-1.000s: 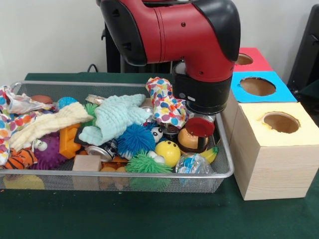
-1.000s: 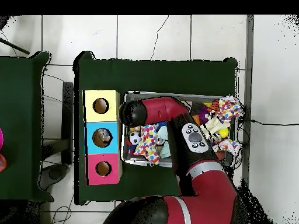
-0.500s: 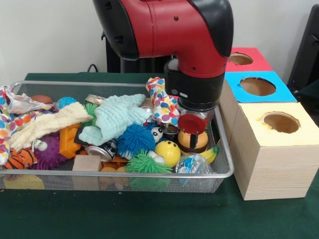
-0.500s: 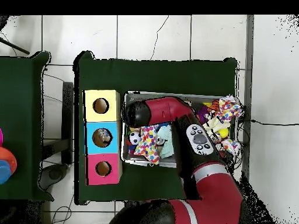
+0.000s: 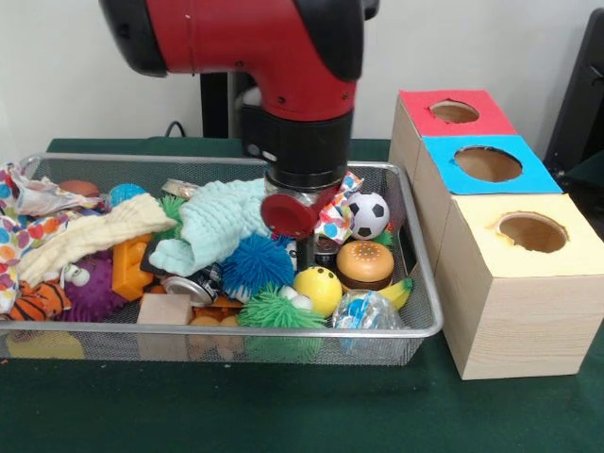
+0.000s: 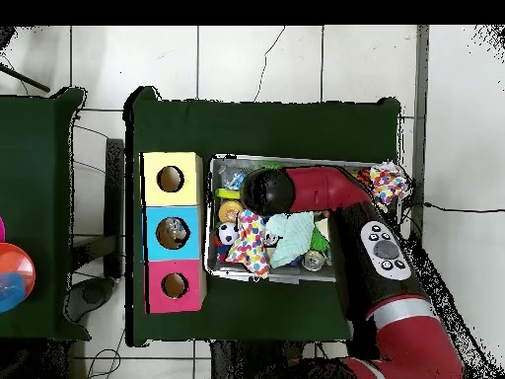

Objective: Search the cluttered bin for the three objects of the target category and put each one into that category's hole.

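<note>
The wire mesh bin [image 5: 226, 331] is full of toys and cloths; it also shows in the overhead view [image 6: 296, 279]. Crinkly printed plastic bags [image 5: 26, 203] lie bunched at its left end and hang over the rim; in the overhead view they are at the right end [image 6: 387, 184]. My gripper [image 5: 289, 217] hangs under the black wrist over the middle of the bin. It is just beside the blue spiky ball and right beside the polka-dot cloth [image 5: 336, 213]. It is well apart from the bags. The arm hides it in the overhead view.
Three wooden boxes with holes stand to the right of the bin: red top [image 5: 454, 112], blue top [image 5: 487, 163], yellow top [image 5: 531, 232]. In the bin are a soccer ball [image 5: 369, 214], a burger toy [image 5: 365, 263], a blue spiky ball [image 5: 256, 263] and a pale yellow cloth [image 5: 90, 236].
The arm has swung from the bin's box end toward its middle, left in the front view. The soccer ball now shows. The bags have not moved.
</note>
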`<state>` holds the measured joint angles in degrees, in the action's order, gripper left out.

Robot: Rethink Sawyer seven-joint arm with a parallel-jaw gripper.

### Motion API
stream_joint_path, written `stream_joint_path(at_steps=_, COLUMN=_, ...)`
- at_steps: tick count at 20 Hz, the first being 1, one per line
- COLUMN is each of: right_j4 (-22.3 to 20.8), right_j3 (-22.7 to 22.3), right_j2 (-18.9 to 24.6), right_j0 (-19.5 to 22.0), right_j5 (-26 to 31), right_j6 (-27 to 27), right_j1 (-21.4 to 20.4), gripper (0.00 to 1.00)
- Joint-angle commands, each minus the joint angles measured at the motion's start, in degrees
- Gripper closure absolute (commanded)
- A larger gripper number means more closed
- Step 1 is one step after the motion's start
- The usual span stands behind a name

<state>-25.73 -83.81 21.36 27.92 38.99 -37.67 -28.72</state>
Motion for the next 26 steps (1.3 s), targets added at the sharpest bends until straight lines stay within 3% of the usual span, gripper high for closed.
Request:
stream_joint_path(at_steps=1, right_j4=0.8, right_j3=-3.3, right_j2=3.7, right_j0=1.2, right_j5=-0.6, right_j6=-3.6, right_j1=0.2, gripper=1.0)
stream_joint_path(at_steps=16, right_j4=-0.1, right_j3=-4.2, right_j2=1.7, right_j0=-3.4, right_j5=-6.6, right_j6=-9.7, right_j1=2.0, gripper=1.0)
stream_joint_path(at_steps=26, right_j4=0.7, right_j3=-2.3, right_j2=2.7, right_j0=-2.8, right_j5=-6.5, right_j6=-6.9, right_j1=4.8, gripper=1.0)
